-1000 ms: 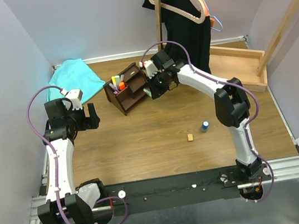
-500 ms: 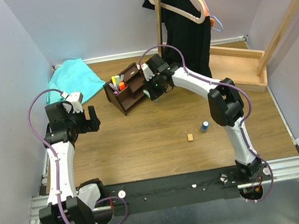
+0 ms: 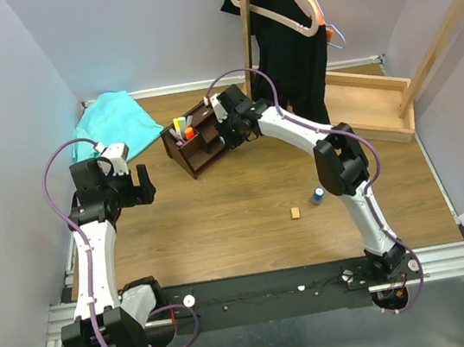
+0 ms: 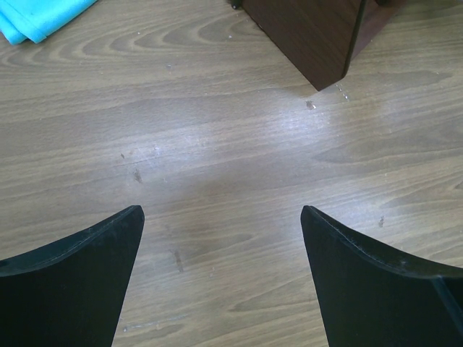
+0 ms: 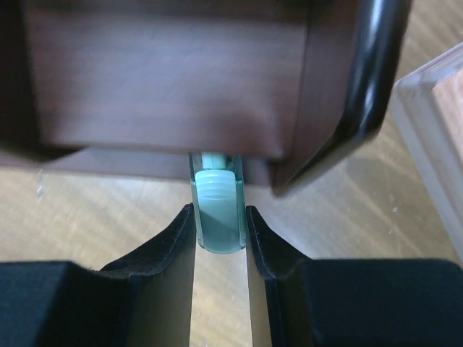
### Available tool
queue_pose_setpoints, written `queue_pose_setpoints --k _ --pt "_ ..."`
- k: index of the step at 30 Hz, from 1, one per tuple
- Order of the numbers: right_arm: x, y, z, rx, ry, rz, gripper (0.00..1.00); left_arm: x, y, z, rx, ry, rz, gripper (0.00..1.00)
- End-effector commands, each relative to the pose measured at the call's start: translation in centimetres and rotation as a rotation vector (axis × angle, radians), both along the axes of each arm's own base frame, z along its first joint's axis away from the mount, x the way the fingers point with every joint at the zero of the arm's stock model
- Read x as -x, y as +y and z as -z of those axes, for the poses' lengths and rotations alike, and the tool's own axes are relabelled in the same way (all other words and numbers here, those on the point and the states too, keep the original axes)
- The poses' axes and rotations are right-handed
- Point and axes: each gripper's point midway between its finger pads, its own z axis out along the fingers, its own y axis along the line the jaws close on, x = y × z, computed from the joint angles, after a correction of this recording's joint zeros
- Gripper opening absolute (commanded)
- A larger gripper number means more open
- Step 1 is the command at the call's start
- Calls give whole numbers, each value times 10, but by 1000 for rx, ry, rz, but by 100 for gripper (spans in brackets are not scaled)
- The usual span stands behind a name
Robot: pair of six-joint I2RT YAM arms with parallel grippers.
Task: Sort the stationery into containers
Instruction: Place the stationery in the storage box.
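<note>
The pale green plastic marker (image 5: pixel 215 189) sits clamped in my right gripper (image 5: pixel 219 217), pinched across its barrel. Its ribbed end points at the dark brown wooden desk organizer (image 5: pixel 166 72), right at a slot's edge; I cannot tell whether it is inside yet. It looks light, stiff and smooth, so it could swivel, and a mid-barrel hold suits it. My left gripper (image 4: pixel 221 213) hangs spread wide and empty above the wooden table (image 4: pixel 217 144), near the organizer's corner.

Dark brown organizer (image 3: pixel 203 153); pale green marker (image 5: pixel 217 220); turquoise cloth (image 3: pixel 115 121); tan block (image 3: pixel 295 213); blue cylinder (image 3: pixel 317 196); light wood-grain table (image 3: pixel 221 219).
</note>
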Motion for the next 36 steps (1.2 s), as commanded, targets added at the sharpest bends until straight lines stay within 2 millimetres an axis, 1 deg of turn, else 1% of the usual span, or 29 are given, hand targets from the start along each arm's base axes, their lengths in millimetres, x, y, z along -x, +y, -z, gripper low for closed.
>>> queue_pose_setpoints --k 1,2,3,5,11,14,15,19,24,25,27,28,30,31,36 --pt "-20 8 6 5 -56 37 1 0 -2 -4 15 -20 3 99" --pt "-20 8 9 4 -53 38 1 0 -1 -4 15 -18 1 99" --pt "-22 11 5 -4 -63 37 1 0 -1 -4 16 -17 1 99" --pt "-24 13 5 -10 -68 38 1 0 -1 -4 16 -16 -1 99" --pt "-31 20 -4 -28 -99 30 1 0 -1 -3 18 -11 -1 99" --pt "-33 20 -8 -36 -109 32 1 -2 0 -2 23 -10 -4 99" --pt "-36 17 -8 -22 -123 49 1 -2 0 -1 25 -12 -4 99" --pt "-37 20 -1 -18 -118 43 1 -4 -3 0 39 -7 3 99" --pt "-38 23 -3 -22 -131 37 1 -5 -4 0 45 -6 5 99" --pt "-38 24 -3 -23 -133 33 6 -5 -4 -1 46 -9 5 99" --pt "-39 24 -3 -20 -138 36 14 -5 -4 -1 48 -8 5 99" --pt "-39 24 -3 -18 -140 35 22 -5 -4 -1 49 -9 6 99" --pt "-38 24 -3 -13 -143 35 29 -5 -4 -1 48 -8 5 99" --pt "-37 24 -4 -12 -141 33 34 -4 -4 -1 48 -8 3 99" --pt "-31 24 -2 0 -133 24 46 -4 -5 -1 53 -12 9 99"
